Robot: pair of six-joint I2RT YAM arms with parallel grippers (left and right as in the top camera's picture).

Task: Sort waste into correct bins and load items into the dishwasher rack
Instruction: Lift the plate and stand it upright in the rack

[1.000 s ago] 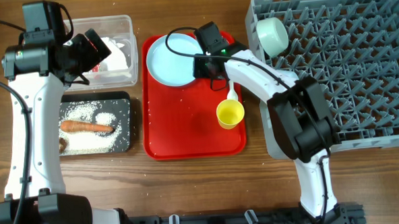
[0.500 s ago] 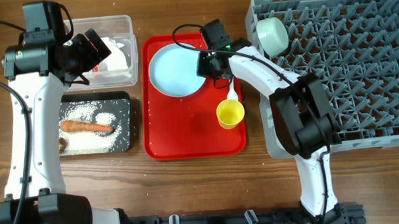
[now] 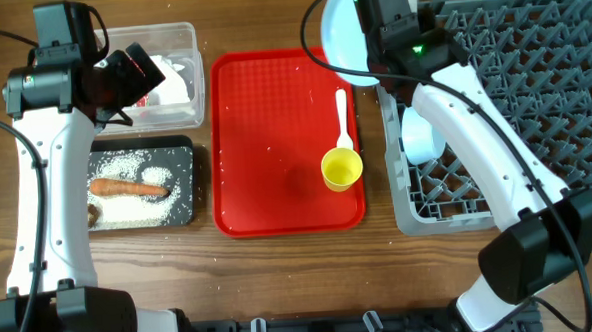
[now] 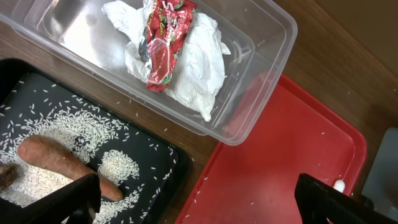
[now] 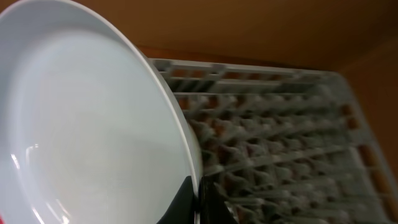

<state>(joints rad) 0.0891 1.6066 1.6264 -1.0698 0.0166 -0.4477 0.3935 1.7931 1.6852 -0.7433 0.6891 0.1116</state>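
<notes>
One grey rack [image 3: 533, 86] stands at the right of the tabletop [image 3: 281, 277]. Over its left edge the blue plate [image 3: 342, 34] hangs tilted, its rim pinched by the right gripper [image 3: 382, 22]. The left gripper [image 3: 137, 71] hovers spread wide, empty, above the clear tub [image 4: 268, 65].

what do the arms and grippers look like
The left arm and right arm share white rounded links, bulky black joints and thin black cables. The left gripper and right gripper have black fingers; a green light glows near the right wrist.
</notes>
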